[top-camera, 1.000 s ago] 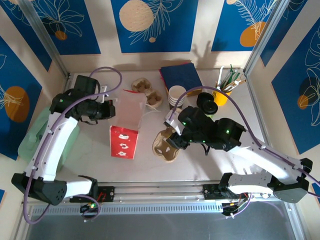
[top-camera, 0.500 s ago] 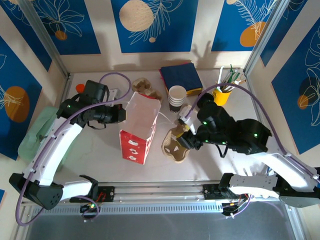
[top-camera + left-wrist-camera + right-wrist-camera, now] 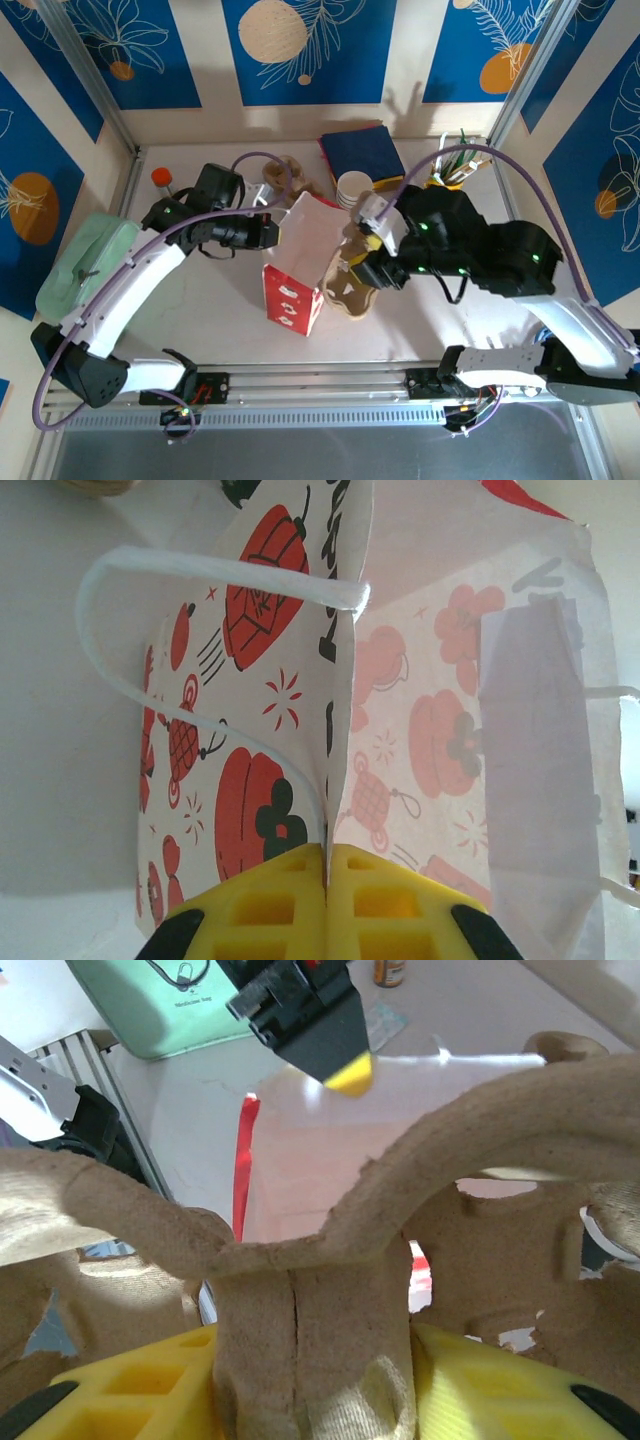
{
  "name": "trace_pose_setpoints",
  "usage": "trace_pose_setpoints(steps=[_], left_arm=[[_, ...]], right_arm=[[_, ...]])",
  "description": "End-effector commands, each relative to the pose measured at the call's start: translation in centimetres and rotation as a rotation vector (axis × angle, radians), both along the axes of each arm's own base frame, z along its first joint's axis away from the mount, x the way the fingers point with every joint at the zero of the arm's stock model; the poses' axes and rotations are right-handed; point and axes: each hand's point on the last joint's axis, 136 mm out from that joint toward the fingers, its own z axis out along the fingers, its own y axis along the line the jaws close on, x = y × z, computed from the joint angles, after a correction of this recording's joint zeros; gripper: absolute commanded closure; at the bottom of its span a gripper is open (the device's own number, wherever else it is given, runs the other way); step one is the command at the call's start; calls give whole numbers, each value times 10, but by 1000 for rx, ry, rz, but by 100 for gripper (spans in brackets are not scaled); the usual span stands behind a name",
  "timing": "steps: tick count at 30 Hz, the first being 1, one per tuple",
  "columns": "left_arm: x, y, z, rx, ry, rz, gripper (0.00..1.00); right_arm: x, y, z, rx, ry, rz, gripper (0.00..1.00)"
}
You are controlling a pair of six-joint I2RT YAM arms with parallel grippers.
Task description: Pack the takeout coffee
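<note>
The takeout coffee cup [image 3: 351,186], white inside, stands at the back just behind the right arm. My left gripper [image 3: 272,232] is shut on the top edge of a red-and-white paper bag [image 3: 292,285], which stands open. In the left wrist view the yellow fingers [image 3: 270,900] pinch the bag wall [image 3: 420,730] flat. My right gripper [image 3: 362,262] is shut on the centre post of a brown moulded cup carrier [image 3: 345,295], held beside the bag's mouth. That post [image 3: 310,1330] sits between the yellow pads [image 3: 480,1380].
A yellow cup of utensils [image 3: 447,172] and a blue napkin stack [image 3: 360,150] stand at the back. A second brown carrier [image 3: 285,175] lies behind the left gripper. A green case [image 3: 85,265] lies at the left edge, with an orange-capped bottle [image 3: 160,178] behind it.
The left gripper has drawn the bag to the right and nearer the table's middle. The right gripper has carried the carrier up and right, against the bag's open side.
</note>
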Motion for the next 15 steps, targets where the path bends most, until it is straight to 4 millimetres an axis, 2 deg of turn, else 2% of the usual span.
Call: trace_pose_setpoints(steps=[1,6,15], left_arm=[[-2,-12,9,-60,-39,-49,100],[-1,-16,12,-93,-80,-69,100],[-7,-18,6,-116,-100,-102,100]], right_arm=[[1,16,7,-2,10,73,55],[18,38,8,23,52,107,54],[47,65,-20,9,166,145,54]])
